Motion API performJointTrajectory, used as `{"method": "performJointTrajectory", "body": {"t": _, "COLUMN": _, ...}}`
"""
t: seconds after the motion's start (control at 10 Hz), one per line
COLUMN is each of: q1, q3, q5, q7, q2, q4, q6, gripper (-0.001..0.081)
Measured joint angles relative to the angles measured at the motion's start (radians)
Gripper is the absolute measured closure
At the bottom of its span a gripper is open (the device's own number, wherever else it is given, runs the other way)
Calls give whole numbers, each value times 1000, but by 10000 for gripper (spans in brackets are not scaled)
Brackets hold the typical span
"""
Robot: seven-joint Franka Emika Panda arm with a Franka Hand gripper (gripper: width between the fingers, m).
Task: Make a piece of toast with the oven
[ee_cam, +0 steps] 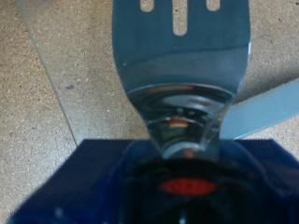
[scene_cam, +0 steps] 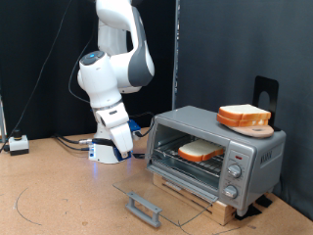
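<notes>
The silver oven (scene_cam: 252, 147) stands at the exterior view's right with its glass door (scene_cam: 147, 188) folded down flat and the grey bar handle (scene_cam: 144, 208) nearest the camera. A single piece of toast (scene_cam: 199, 151) lies on the wire rack inside. My gripper (scene_cam: 117, 147) hangs low over the table, left of the open door, gripping a blue block (scene_cam: 102, 152). The wrist view is filled by a slotted metal spatula blade (ee_cam: 182, 56) running out from a blue block (ee_cam: 103, 177) over the cork-coloured table. My fingers do not show there.
A thicker stack of bread slices (scene_cam: 245, 117) rests on a round board on the oven's top. Two knobs (scene_cam: 233, 172) line the oven's right front. A white box (scene_cam: 17, 144) and cables (scene_cam: 68, 142) lie at the far left. Black curtains close off the back.
</notes>
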Motion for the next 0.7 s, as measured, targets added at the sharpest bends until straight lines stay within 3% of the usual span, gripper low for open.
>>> {"method": "performJointTrajectory", "body": {"t": 0.2, "q1": 2, "q3": -17, "q5": 74, "q7": -63, "q2": -23, "q4": 11, "q6": -87, "gripper": 411}}
{"method": "performJointTrajectory", "body": {"t": 0.5, "q1": 2, "q3": -85, "q5": 169, "q7": -157, "q2": -118, "q4": 40, "q6": -288, "gripper": 411}}
{"method": "performJointTrajectory", "body": {"t": 0.7, "q1": 2, "q3": -112, "q5": 199, "q7": -176, "q2": -180, "q4": 58, "q6": -374, "gripper": 411}}
